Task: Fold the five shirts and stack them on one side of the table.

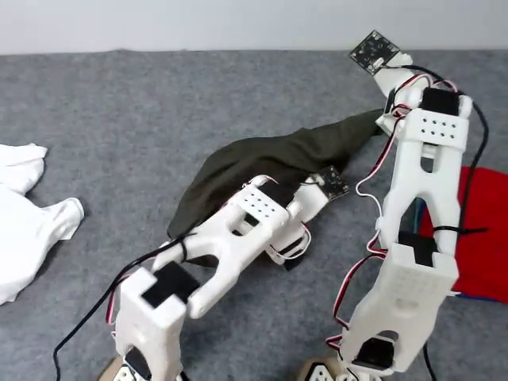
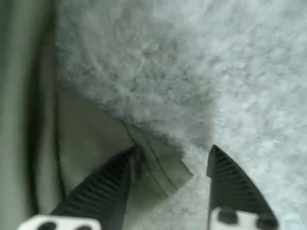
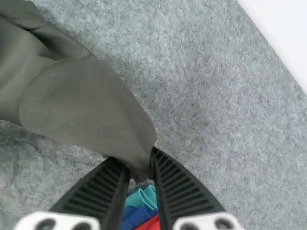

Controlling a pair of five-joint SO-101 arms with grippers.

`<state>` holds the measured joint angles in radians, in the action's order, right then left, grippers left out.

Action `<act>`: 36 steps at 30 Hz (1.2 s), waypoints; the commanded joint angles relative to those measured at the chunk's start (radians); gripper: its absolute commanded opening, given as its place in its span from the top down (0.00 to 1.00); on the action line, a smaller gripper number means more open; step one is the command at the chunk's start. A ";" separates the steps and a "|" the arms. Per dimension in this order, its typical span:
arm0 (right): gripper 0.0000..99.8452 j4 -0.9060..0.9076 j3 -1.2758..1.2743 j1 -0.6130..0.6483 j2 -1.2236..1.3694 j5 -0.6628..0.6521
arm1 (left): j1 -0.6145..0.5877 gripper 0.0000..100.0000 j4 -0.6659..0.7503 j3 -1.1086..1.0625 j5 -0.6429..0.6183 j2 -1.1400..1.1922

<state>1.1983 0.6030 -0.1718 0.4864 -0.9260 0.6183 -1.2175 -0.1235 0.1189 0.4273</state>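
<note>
A dark olive shirt lies crumpled near the middle of the grey table, stretched out towards the far right corner. The right gripper is clamped narrow on a bunched fold of it, and the cloth hangs from the closed fingers above the table. In the high view this gripper sits near the far edge, at the shirt's pulled-out end. The left gripper stands wide, low over the table at a hemmed corner of the olive shirt. One finger is over the cloth and the other is over bare table, with nothing held. A white shirt lies loose at the left edge. A red shirt lies flat at the right edge, partly under the right arm. Teal and blue cloth shows below the right gripper's fingers.
</note>
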 commanded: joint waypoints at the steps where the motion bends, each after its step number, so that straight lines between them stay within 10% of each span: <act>1: 0.99 0.005 0.060 0.005 -0.093 0.006 | -0.064 0.82 -0.026 0.076 -0.008 0.011; 15: 0.99 0.044 0.060 -0.039 -0.104 0.009 | -0.155 0.99 -0.534 0.604 0.068 0.008; 36: 0.99 0.093 0.060 -0.191 -0.427 0.011 | -0.678 0.99 -0.454 0.863 0.229 -0.486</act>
<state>1.3334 0.6030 -0.3284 0.1565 -0.9260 0.0215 -1.7254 0.7020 0.3168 0.0253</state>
